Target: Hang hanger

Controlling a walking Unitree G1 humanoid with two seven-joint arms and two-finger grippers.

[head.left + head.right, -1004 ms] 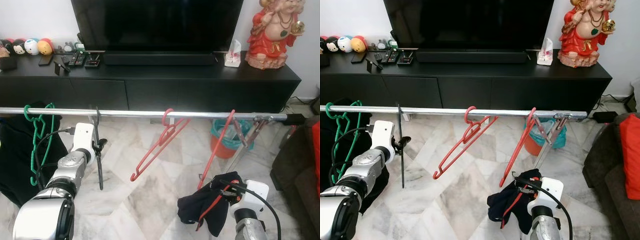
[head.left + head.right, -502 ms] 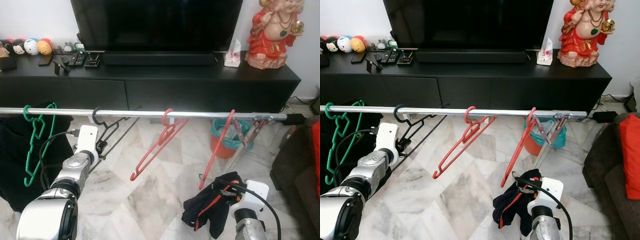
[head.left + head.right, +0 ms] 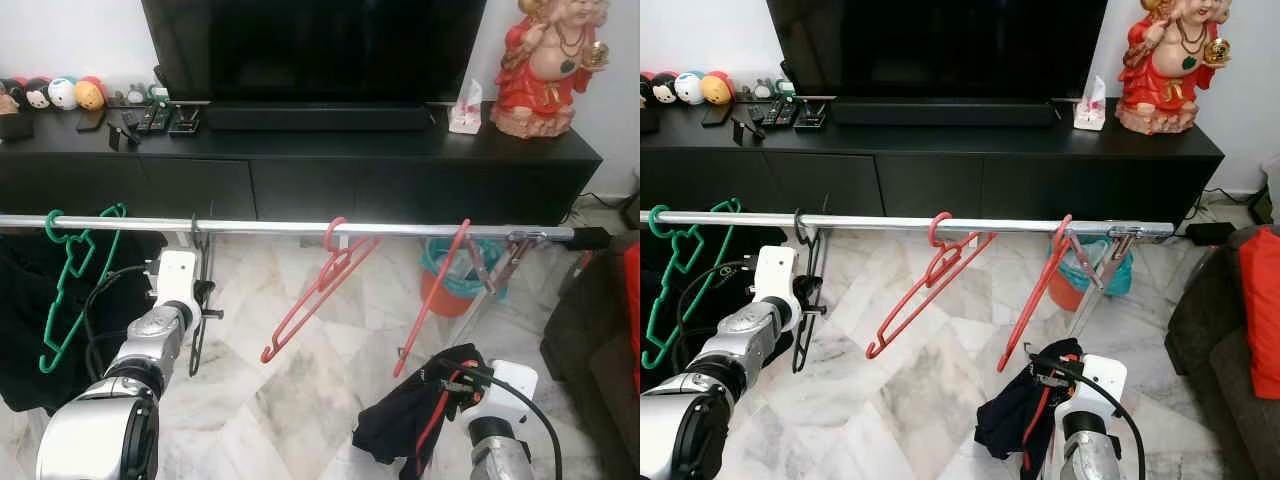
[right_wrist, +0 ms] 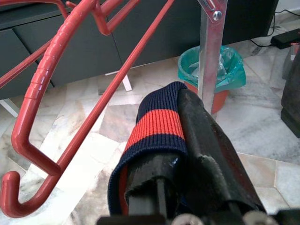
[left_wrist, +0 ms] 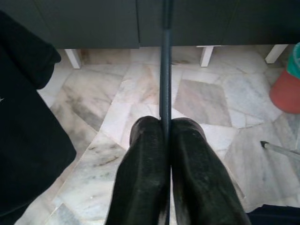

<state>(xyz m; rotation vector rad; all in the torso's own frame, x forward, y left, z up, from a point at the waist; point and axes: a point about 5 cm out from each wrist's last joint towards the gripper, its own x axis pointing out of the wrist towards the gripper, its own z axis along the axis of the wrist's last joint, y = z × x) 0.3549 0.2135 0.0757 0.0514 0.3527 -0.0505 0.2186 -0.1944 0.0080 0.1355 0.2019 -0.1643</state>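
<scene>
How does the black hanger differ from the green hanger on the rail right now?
Colour: the black hanger is dark and thin; the green hanger is bright green.
Pose: the black one is seen nearly edge-on; the green one turns its flat side to the head camera.
Contact: the left gripper is shut on the black one; the green one hangs free, further to the robot's left.
Both are hooked over the metal rail.

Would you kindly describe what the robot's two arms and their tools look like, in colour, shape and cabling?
Both arms are silver metal with rounded, ribbed joint segments. Each wrist carries a white, boxy housing, and a black cable loops out from it. The left tool has two long, thick black fingers with rounded tips and a slightly worn, matte surface. The right tool has the same black fingers, with screws at their base.
</scene>
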